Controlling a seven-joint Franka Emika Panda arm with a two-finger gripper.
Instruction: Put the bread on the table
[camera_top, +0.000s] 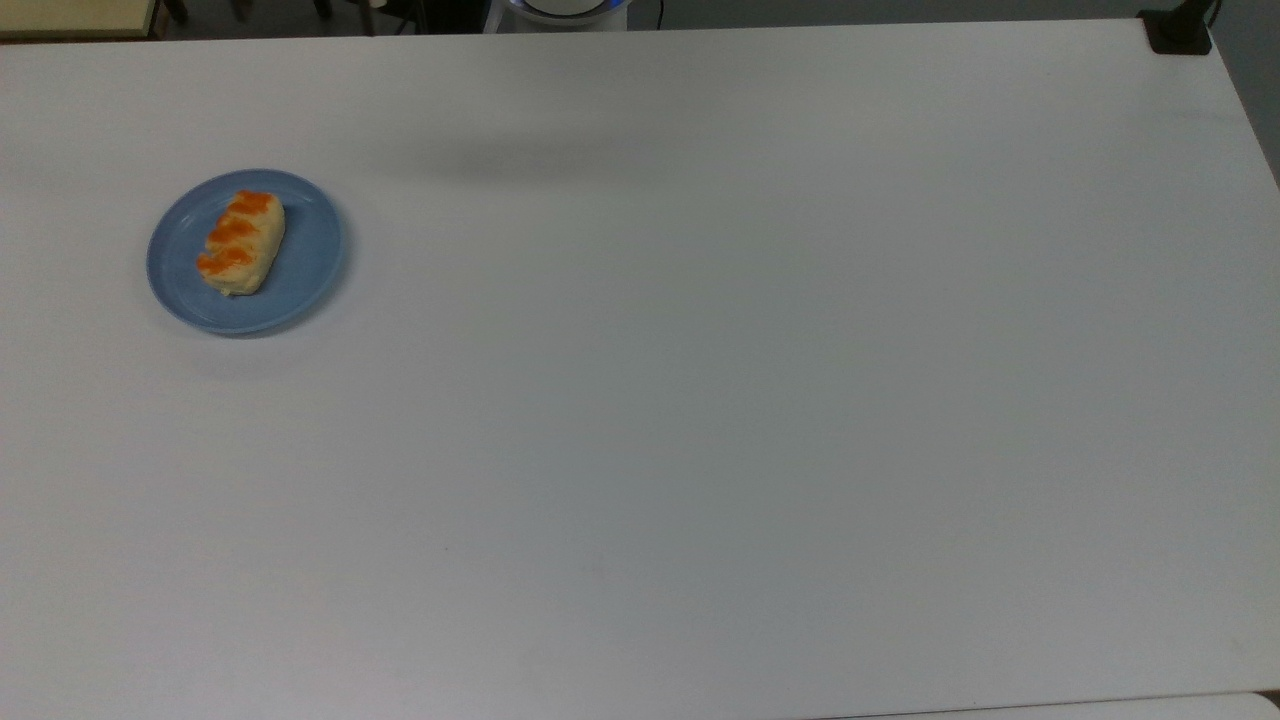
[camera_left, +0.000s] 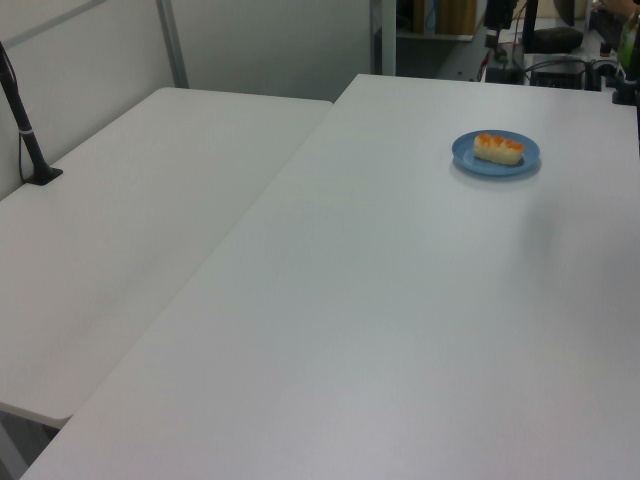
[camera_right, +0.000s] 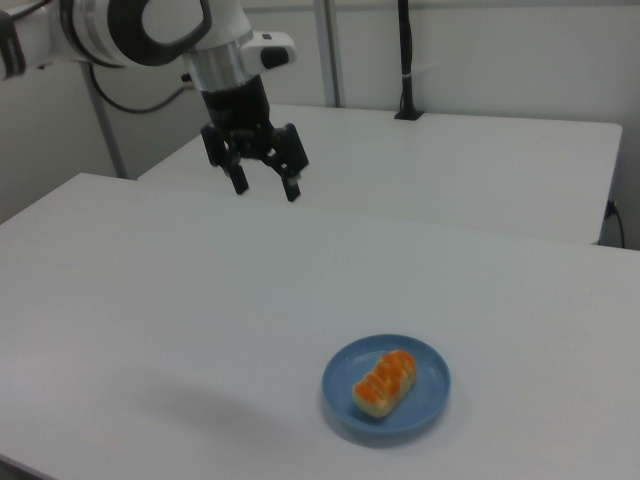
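The desk (camera_top: 700, 400) is taking up nearly all of the top view as a plain white matte surface, and it is showing again in the left view (camera_left: 400, 300) and the right view (camera_right: 150, 300). A second white desk (camera_left: 130, 200) is standing edge to edge with it, lying toward 9 o'clock in the left view and toward 12 o'clock in the right view (camera_right: 480, 170). A black post (camera_left: 25, 120) is rising from that second desk at 9 o'clock in the left view, and in the right view the same kind of post (camera_right: 405, 60) is standing at 12 o'clock.

The robot arm (camera_right: 130, 35), white with black joints, is reaching in from 10 o'clock in the right view. Its hand (camera_right: 265, 187) is hanging above the desk, pointing downward, with its two black fingers (camera_right: 293, 180) spread apart and holding nothing. It is well apart from the plate, which is lying toward 5 o'clock from it in the right view.

The blue plate (camera_top: 310, 270) is sitting on the desk toward 9 o'clock in the top view, toward 1 o'clock in the left view (camera_left: 530, 160) and toward 5 o'clock in the right view (camera_right: 430, 400).

The bread (camera_top: 241, 243) is resting on the plate, a pale-yellow bun with three orange-red patches on top, lying a little toward the plate's 9 o'clock side in the top view. It is showing on the plate in the left view (camera_left: 498, 148) and the right view (camera_right: 385, 382) as well.
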